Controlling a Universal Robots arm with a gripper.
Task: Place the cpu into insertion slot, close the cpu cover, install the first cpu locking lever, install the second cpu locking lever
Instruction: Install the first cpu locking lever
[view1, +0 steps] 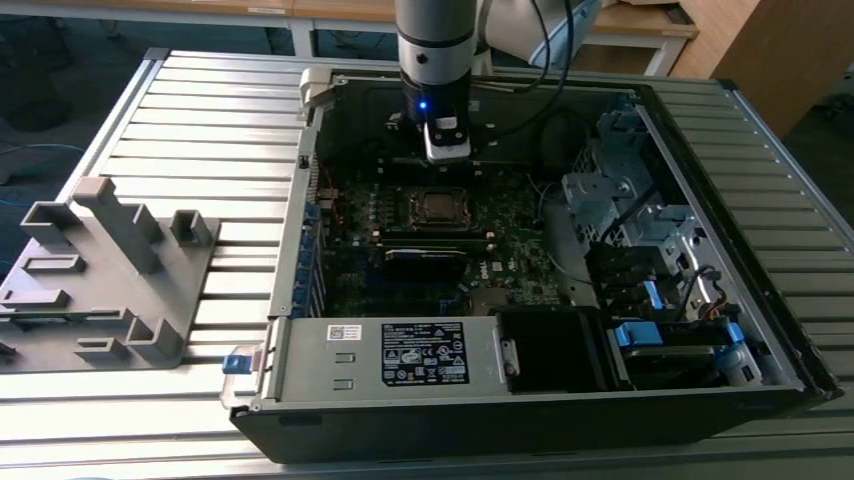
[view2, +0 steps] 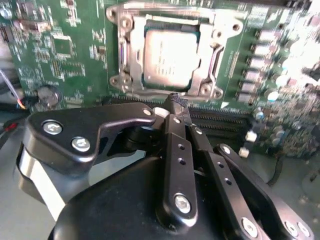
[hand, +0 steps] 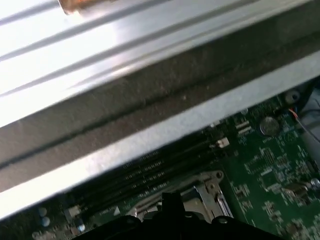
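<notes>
the gripper (view2: 175, 102), jaws seemingly closed and empty, is hovering near the cpu (view2: 170, 52) in a case (view1: 534, 425) on a ribbed table (view1: 200, 120).

cpu (view2: 171, 54) dull metal; cpu cover (view2: 131, 60) shiny mtl.

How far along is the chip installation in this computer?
Done: the chip sits in its socket, and the cover looks lowered around it. In hand: nothing; the gripper hovers shut just beside the socket. Left: the two lever steps; whether either is latched cannot be told.
</notes>
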